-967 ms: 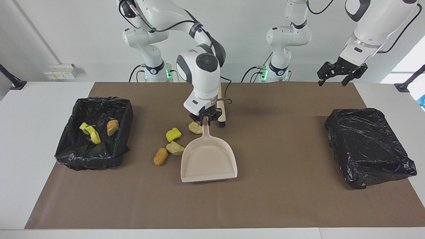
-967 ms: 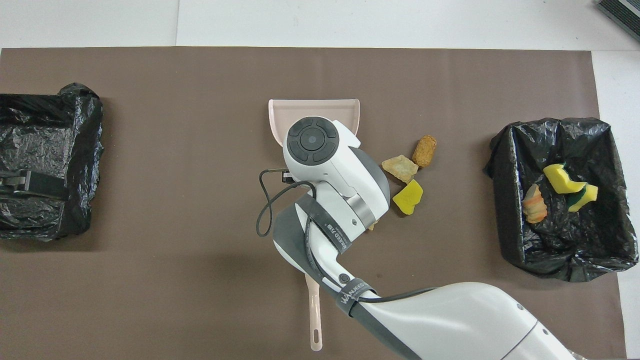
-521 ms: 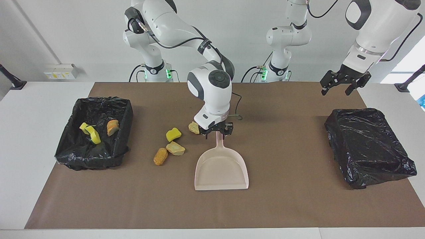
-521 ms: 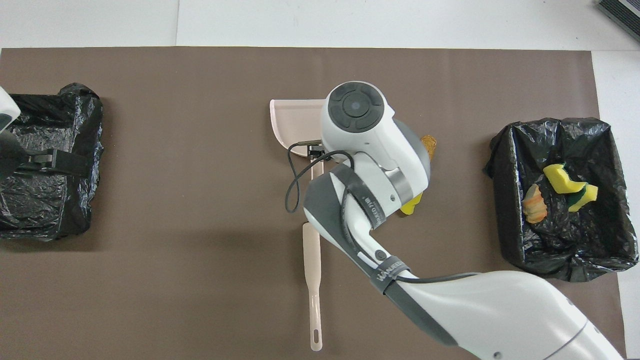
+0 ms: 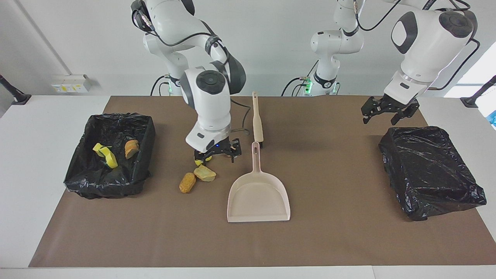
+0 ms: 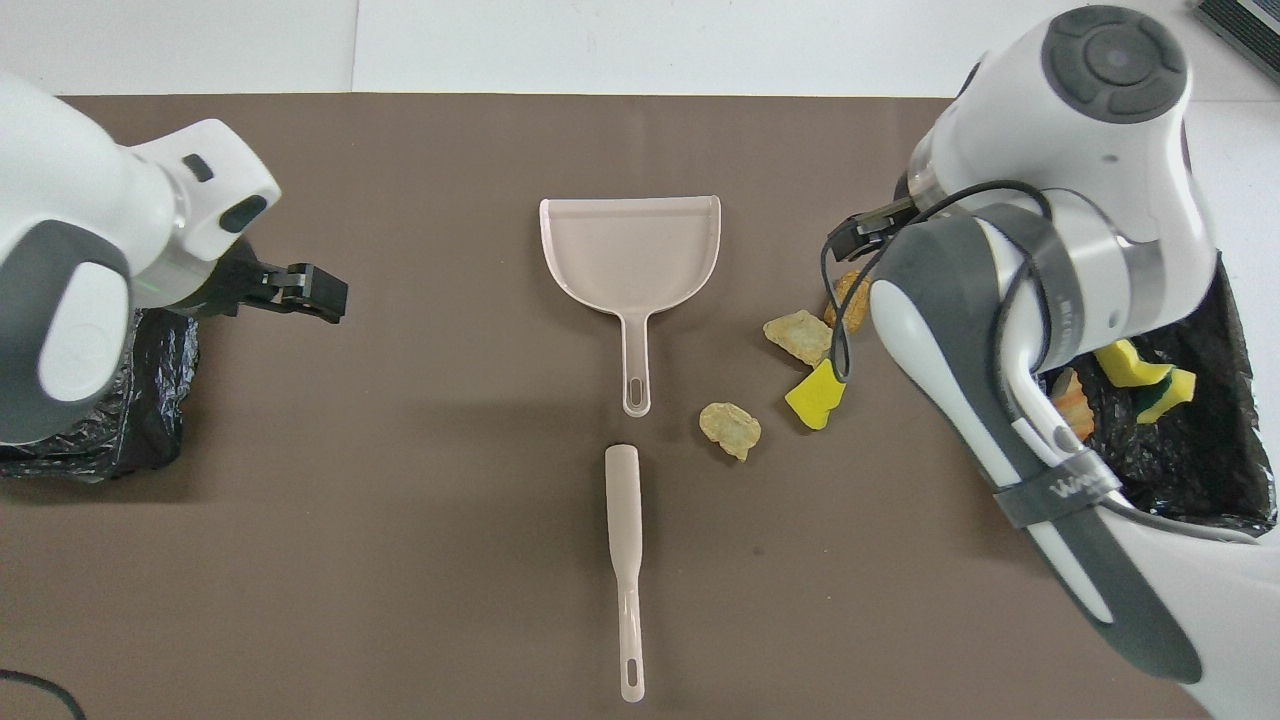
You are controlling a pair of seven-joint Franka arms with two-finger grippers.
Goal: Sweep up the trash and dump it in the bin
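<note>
Seven lumps: three in bin, four loose on mat
Brush [image 5: 257,118]: nearest robots, lying on mat, end on to dustpan handle
Right gripper [image 5: 217,154]: jaws apart, empty, raised over orange-brown lump [image 6: 816,394], clear of dustpan handle
Left gripper [image 5: 384,112]: jaws apart, empty, raised over mat by covered bin [image 5: 430,170], toward left arm's end
Loose trash: tan lump [image 6: 731,428] just beside dustpan handle tip; yellow lump next, toward right arm's end; pale tan lump [image 5: 204,173] and orange-brown lump [image 5: 187,182] farther out, touching
Bin [image 5: 77,170]: black-lined, open, at right arm's end; yellow chunks [image 5: 106,154] and orange-brown piece [image 5: 131,148] inside
Dustpan [image 5: 258,195]: pale pink, flat on mat mid-table, handle toward robots, mouth away, pan bare, farther out than loose lumps
</note>
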